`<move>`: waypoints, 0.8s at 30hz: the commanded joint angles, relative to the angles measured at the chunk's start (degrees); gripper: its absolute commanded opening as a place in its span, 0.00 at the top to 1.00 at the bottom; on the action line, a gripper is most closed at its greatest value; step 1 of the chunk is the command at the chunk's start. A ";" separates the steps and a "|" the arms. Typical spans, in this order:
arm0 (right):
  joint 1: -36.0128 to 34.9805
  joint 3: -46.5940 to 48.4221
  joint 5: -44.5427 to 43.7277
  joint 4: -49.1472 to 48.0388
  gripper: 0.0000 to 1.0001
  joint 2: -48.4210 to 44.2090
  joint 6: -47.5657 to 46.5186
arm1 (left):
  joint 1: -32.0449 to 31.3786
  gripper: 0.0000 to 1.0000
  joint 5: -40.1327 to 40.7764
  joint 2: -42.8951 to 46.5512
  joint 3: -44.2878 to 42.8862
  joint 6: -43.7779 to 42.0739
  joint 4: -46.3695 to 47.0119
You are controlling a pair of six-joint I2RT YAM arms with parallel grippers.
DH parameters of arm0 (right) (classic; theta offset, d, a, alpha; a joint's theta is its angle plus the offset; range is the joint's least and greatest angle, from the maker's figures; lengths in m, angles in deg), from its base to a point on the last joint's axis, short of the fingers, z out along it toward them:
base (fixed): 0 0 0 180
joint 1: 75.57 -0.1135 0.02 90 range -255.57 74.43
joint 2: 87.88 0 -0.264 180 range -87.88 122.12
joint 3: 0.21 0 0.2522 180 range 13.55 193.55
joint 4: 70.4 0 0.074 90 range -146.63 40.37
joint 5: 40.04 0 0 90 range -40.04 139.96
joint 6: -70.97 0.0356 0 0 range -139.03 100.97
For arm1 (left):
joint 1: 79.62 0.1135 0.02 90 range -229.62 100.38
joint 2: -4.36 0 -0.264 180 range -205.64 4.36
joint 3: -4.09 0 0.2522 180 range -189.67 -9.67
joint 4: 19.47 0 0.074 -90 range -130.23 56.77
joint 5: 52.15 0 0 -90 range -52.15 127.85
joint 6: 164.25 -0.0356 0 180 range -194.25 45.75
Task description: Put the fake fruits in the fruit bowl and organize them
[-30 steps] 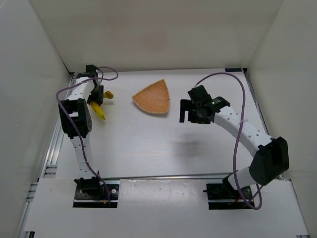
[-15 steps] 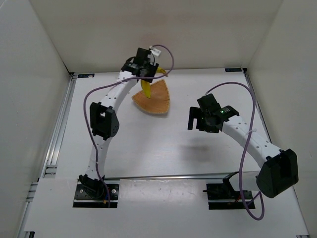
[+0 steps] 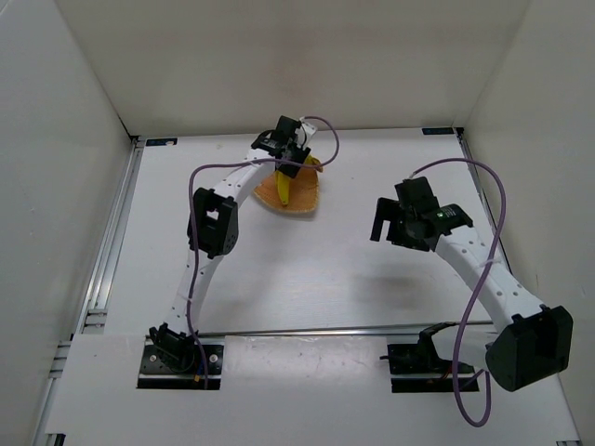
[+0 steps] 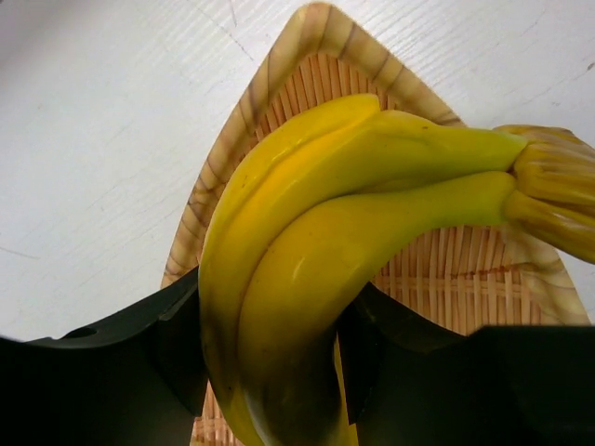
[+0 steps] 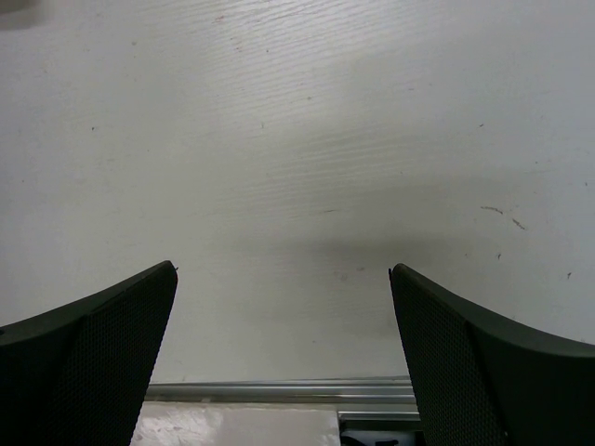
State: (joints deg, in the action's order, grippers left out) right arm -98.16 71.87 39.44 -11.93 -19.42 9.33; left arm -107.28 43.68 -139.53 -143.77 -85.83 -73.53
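Note:
A yellow fake banana bunch [image 4: 353, 223], two fruits joined at a brownish stem, is clamped between my left gripper's [image 4: 271, 334] black fingers. It hangs just over the tan woven fruit bowl [image 4: 279, 93], stem end toward the bowl's right side. From above, the banana [image 3: 284, 183] points down over the bowl [image 3: 305, 198] at the back middle of the table, under the left gripper [image 3: 287, 160]. Whether the fruit touches the weave is hidden. My right gripper [image 3: 388, 223] hovers right of the bowl, open and empty [image 5: 283, 269] above bare table.
White walls close in the table on the left, back and right. A metal rail [image 5: 279, 390] runs along the near edge below the right gripper. Purple cables loop off both arms [image 3: 483, 186].
My left arm has swung from the far left of the table to above the bowl, carrying the banana with it. My right arm has drawn back to the right, away from the bowl.

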 commanded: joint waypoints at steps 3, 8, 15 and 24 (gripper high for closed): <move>1.50 1.52 -0.20 1.79 0.00 -1.67 -2.08 | -0.47 0.28 2.00 7.31 6.30 -1.08 1.36; 2.02 3.73 -0.20 2.93 0.00 -2.20 -2.61 | -0.47 0.00 2.52 12.84 7.98 -0.39 1.36; 2.02 1.45 2.61 2.93 0.00 -6.14 1.52 | -3.01 0.00 8.14 31.20 11.48 -1.79 0.83; 2.02 -3.75 4.28 2.40 0.00 -14.31 5.38 | 9.17 0.00 15.09 57.83 48.95 0.40 -8.66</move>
State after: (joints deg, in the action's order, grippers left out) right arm -96.30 68.84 42.54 -9.98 -31.42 12.96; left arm -102.41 54.56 -81.90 -107.64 -86.79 -72.94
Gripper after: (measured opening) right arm 0.996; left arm 0.995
